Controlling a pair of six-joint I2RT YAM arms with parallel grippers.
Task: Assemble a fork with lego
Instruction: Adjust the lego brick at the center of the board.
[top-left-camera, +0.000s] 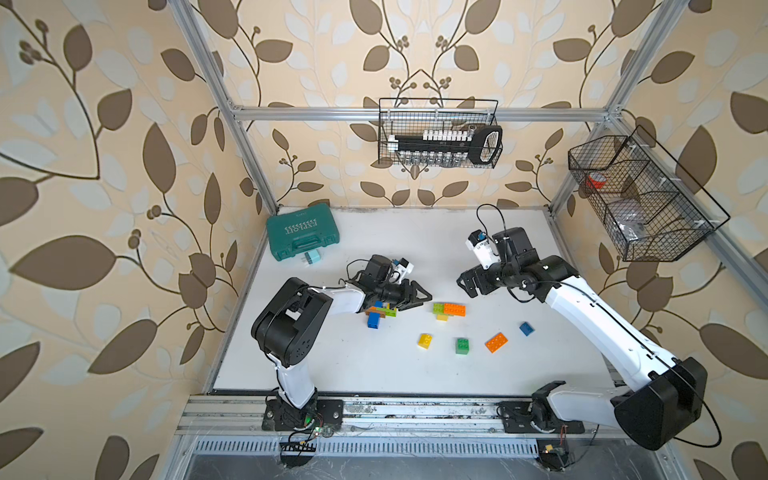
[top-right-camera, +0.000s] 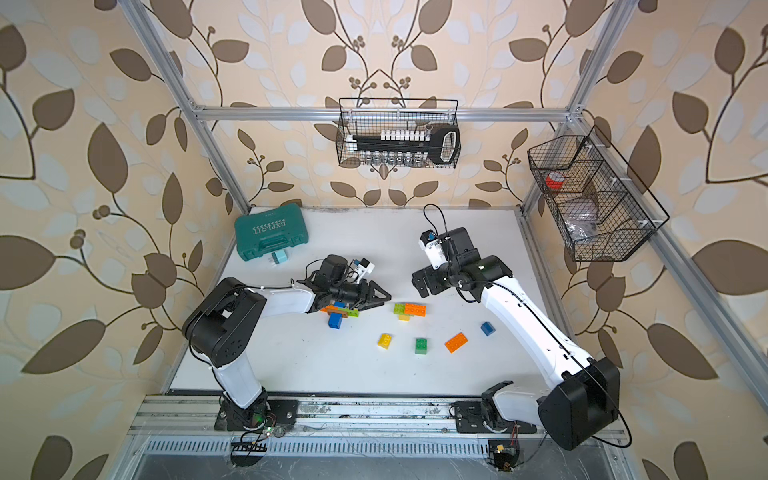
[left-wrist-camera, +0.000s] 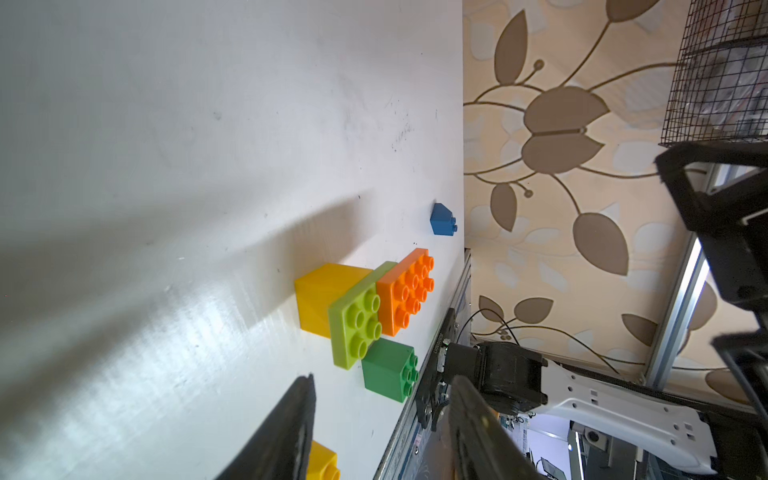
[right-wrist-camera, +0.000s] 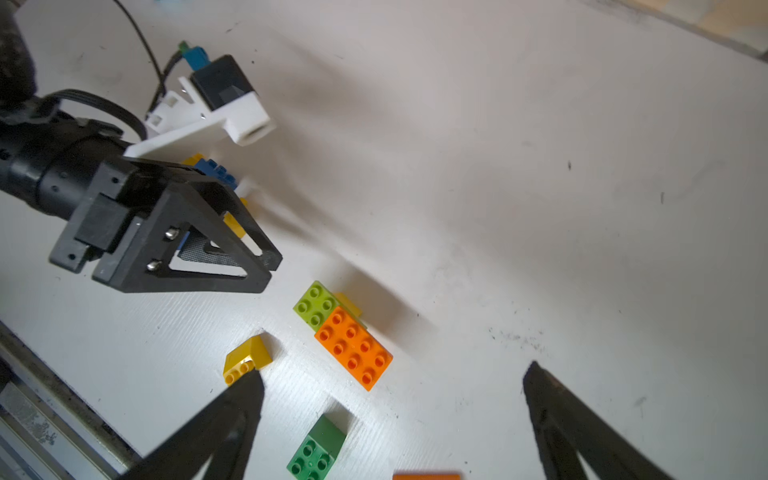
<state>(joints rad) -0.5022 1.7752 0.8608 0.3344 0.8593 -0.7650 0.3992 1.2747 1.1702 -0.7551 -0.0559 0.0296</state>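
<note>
A part-built lego piece of blue, orange, green and yellow bricks lies on the table beneath my left gripper; in the right wrist view blue and yellow show between its fingers. The fingertips stand apart with nothing between them. Just right of it, a stack of a yellow brick, a lime plate and an orange plate lies on the white table. My right gripper hangs wide open behind that stack, holding nothing. Loose yellow, green, orange and blue bricks lie nearer the front.
A teal tool case with a small teal block beside it stands at the back left corner. Wire baskets hang on the back rail and the right rail. Aluminium posts frame the table.
</note>
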